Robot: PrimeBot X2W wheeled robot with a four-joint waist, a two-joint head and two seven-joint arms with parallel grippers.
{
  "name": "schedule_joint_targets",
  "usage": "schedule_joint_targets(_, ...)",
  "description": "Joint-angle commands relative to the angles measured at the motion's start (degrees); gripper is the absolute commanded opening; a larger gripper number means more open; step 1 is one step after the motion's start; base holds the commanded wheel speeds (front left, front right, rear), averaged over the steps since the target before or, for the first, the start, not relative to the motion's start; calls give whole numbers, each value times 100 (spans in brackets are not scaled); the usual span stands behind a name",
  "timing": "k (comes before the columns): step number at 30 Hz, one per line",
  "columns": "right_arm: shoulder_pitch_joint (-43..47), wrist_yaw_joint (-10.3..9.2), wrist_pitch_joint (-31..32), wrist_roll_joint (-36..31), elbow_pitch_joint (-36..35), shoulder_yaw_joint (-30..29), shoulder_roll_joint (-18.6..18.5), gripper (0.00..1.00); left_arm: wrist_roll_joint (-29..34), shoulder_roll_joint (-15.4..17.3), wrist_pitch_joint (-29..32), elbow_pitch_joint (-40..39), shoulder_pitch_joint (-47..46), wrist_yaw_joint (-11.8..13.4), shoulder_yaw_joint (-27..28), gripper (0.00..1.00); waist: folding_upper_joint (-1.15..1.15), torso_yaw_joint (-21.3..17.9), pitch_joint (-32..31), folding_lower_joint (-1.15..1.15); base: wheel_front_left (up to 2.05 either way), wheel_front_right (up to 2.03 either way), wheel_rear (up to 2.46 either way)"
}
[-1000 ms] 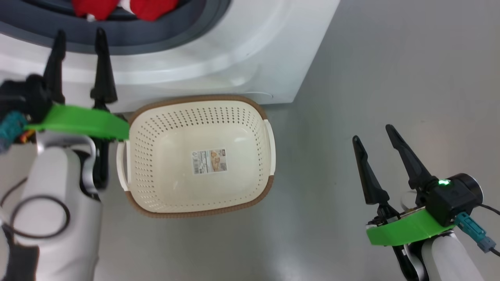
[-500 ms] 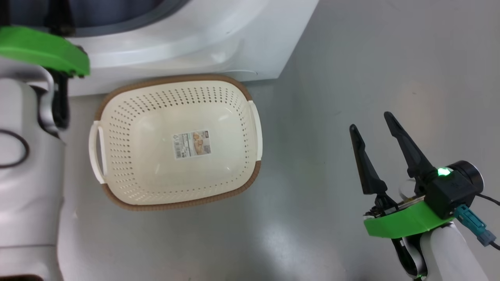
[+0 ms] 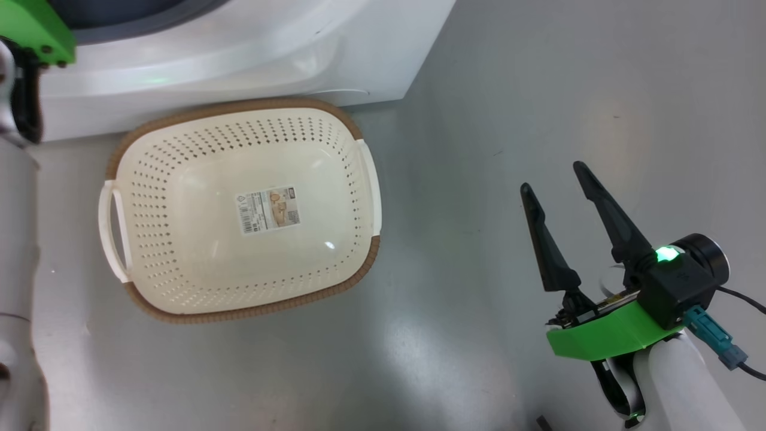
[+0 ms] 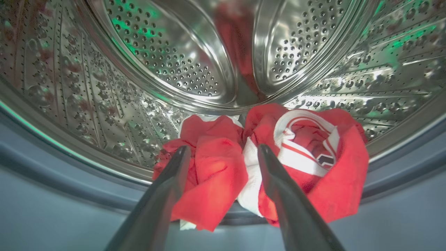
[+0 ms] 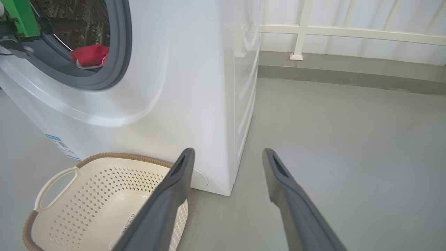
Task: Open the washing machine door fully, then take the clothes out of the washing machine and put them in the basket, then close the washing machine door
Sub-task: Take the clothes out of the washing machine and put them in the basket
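Two red bundles of clothes [image 4: 343, 188], it seems, lie at the front lip of the drum [image 4: 181, 62] of the washing machine [image 3: 239, 54]. The left gripper [image 4: 223, 148] points at them with its fingers spread wide, astride one red fold. To grip well, it should push slightly deeper, close on a thick bunch, and lift clear of the grey ring [image 4: 69, 195] before swinging to the empty basket [image 3: 179, 149] just in front of the machine; the right gripper [image 3: 553, 176] hangs wide and empty, well apart from the basket.
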Motion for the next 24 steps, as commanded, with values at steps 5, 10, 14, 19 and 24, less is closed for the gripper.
schedule_joint_targets(5,-32,35,-36,-37,-33,277,-5,100,163,496,482,502,-381,87,-92,100,0,-170,-1,0,0,0,0)
schedule_joint_targets(10,-34,35,-36,25,-14,339,-5,100,287,639,778,952,-517,187,-255,100,0,-326,-17,0,0,0,0)
schedule_joint_targets(14,-37,35,-36,88,2,403,-5,100,350,742,816,1134,-533,208,-350,100,0,-437,1,0,0,0,0)
schedule_joint_targets(19,-27,35,-36,142,-4,444,-5,100,489,874,808,1244,-517,255,-512,100,0,-527,19,0,0,0,0)
schedule_joint_targets(24,19,35,-36,157,-6,460,-5,100,598,1003,768,1320,-540,296,-661,100,0,-598,54,0,0,0,0)
